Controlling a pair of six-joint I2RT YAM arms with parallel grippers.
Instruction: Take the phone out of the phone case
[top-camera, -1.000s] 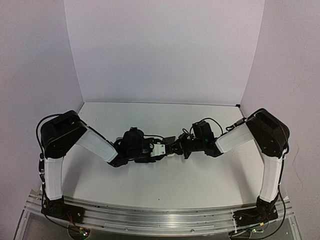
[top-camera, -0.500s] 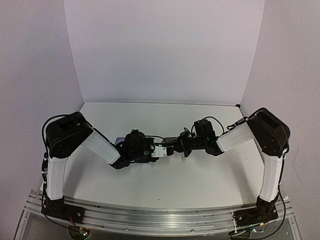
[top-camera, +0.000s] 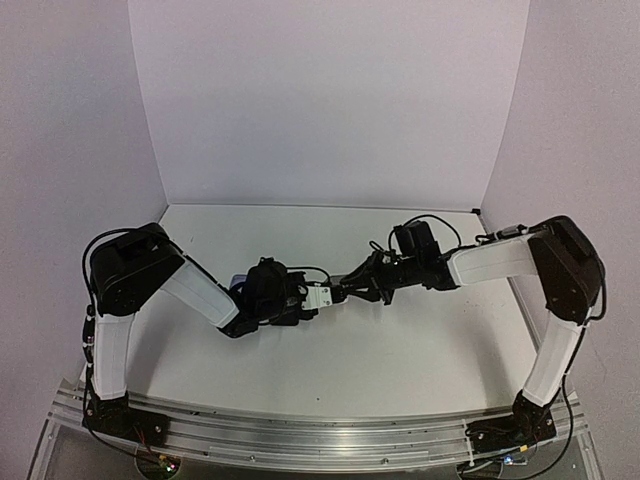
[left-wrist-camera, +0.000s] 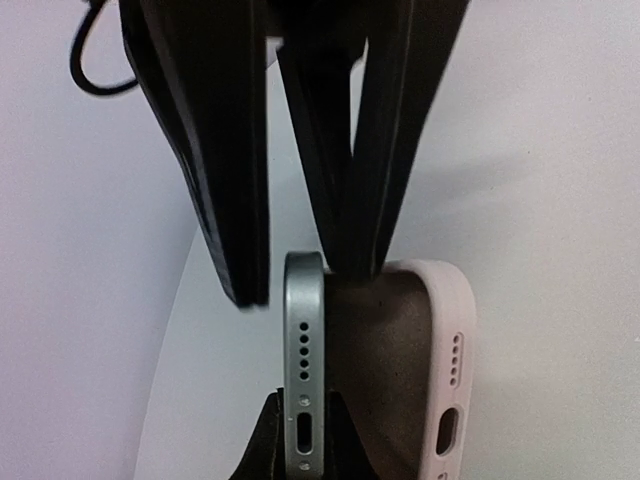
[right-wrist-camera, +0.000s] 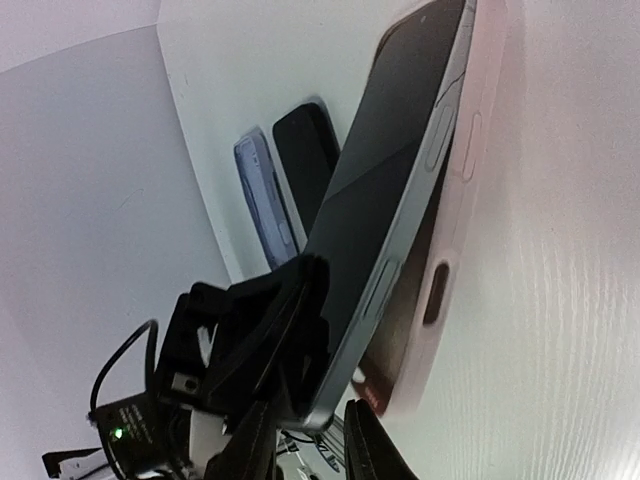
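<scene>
The phone (left-wrist-camera: 303, 340), silver-edged with a dark screen (right-wrist-camera: 395, 190), stands on edge with its port end toward the left wrist camera. My left gripper (left-wrist-camera: 303, 432) is shut on that end. The pale pink phone case (left-wrist-camera: 447, 350) is peeled away from the phone's back at this end, its brown lining showing; farther along it still hugs the phone (right-wrist-camera: 478, 150). My right gripper (right-wrist-camera: 310, 455) is open, its fingers (left-wrist-camera: 235, 170) straddling the phone's edge, one between phone and case. In the top view both grippers (top-camera: 303, 300) (top-camera: 347, 290) meet mid-table around the case (top-camera: 318, 297).
A bluish case (right-wrist-camera: 262, 205) and a black flat object (right-wrist-camera: 308, 160) lie on the white table (top-camera: 400, 360) behind my left arm, the bluish case (top-camera: 237, 283) just showing from above. White walls enclose the table at back and sides.
My left gripper has shut on the phone's end. My right gripper has gone from shut to slightly open, and the right arm's elbow has swung outward to the right.
</scene>
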